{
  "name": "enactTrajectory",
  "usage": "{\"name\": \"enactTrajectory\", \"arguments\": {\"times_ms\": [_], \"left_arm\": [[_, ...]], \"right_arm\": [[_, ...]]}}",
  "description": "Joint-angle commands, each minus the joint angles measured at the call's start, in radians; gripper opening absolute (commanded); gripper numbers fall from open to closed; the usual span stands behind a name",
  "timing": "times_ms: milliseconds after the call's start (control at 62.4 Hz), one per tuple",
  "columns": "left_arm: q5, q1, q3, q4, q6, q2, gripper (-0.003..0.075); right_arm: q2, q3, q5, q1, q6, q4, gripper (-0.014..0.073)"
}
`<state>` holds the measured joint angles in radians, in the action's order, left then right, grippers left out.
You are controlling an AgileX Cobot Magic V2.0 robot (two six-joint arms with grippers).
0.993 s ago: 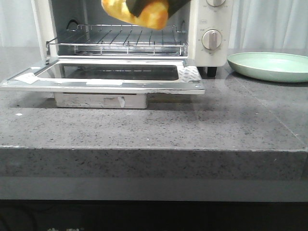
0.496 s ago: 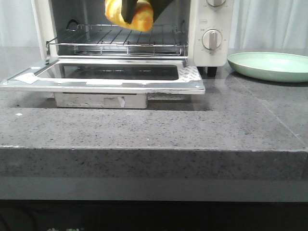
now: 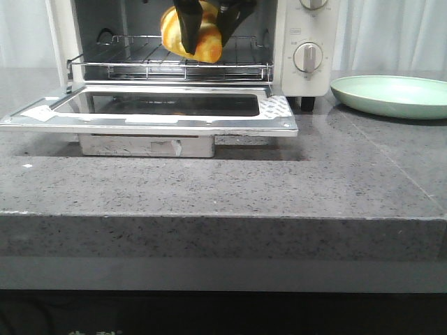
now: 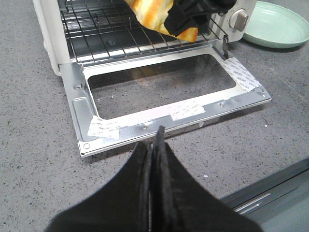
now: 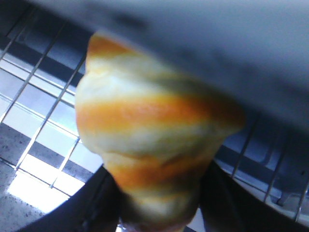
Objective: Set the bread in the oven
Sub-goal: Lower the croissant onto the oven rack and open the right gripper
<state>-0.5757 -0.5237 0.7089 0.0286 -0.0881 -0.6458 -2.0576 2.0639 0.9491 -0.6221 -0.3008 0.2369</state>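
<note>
From the front, you have the right gripper [image 3: 204,31] clamped on the glossy croissant-shaped bread with yellow and orange-brown stripes [image 3: 197,35], its dark fingers [image 3: 186,28] either side of it. The bread hangs just above the wire rack [image 3: 171,59] of the cream-white countertop oven with round dial knobs [image 3: 302,49], which stands at the far edge of the grey speckled stone table [image 3: 223,185]. The glass-windowed door [image 3: 150,108] lies open and flat toward you. A pale green round plate [image 3: 391,94] sits near the far right corner, bare as far as you can see.

In the left wrist view, your left gripper [image 4: 154,183] hangs over the table in front of the door, jaws pressed together on nothing. The bread [image 4: 154,12] shows over the front part of the rack [image 4: 111,31].

In the right wrist view, the bread [image 5: 154,140] fills the frame, pinched low between the two fingers [image 5: 82,203], with rack wires [image 5: 43,121] behind it; whether it touches them you cannot tell.

You are at the placing step. Next, I judge, you should lower until the bread rests on the rack, part the jaws, and draw straight back out clear of the oven's top edge.
</note>
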Motion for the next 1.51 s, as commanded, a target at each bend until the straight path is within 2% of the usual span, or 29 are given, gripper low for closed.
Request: {"name": "enactTrajectory", "arguments": {"times_ms": [0, 336, 416, 528, 625, 737, 1009, 1297, 1489], "left_arm": [[0.079, 0.001, 0.03, -0.002, -0.004, 0.002, -0.0018], [0.079, 0.001, 0.03, -0.002, -0.004, 0.002, -0.0018], [0.079, 0.001, 0.03, -0.002, -0.004, 0.002, -0.0018], [0.079, 0.001, 0.03, -0.002, -0.004, 0.002, -0.0018], [0.079, 0.001, 0.03, -0.002, -0.004, 0.002, -0.0018], [0.079, 0.001, 0.03, -0.002, -0.004, 0.002, -0.0018], [0.079, 0.001, 0.03, -0.002, -0.004, 0.002, -0.0018], [0.079, 0.001, 0.03, -0.002, -0.004, 0.002, -0.0018], [0.079, 0.001, 0.03, -0.002, -0.004, 0.002, -0.0018]], "right_arm": [[0.062, 0.04, -0.066, 0.002, -0.001, 0.032, 0.0162], [0.063, 0.04, -0.061, 0.005, 0.0, 0.034, 0.0174], [0.063, 0.04, -0.061, 0.005, 0.0, 0.034, 0.0255], [0.066, 0.04, -0.065, 0.005, 0.0, 0.033, 0.0486], [0.066, 0.04, -0.061, 0.005, 0.0, 0.033, 0.0619], [0.069, 0.04, -0.037, 0.004, 0.0, 0.032, 0.0593], [0.139, -0.013, 0.013, -0.023, 0.0, 0.037, 0.0594], [0.42, -0.371, -0.092, -0.01, 0.019, 0.059, 0.0594], [0.621, -0.584, -0.142, 0.084, 0.031, 0.042, 0.0594]]}}
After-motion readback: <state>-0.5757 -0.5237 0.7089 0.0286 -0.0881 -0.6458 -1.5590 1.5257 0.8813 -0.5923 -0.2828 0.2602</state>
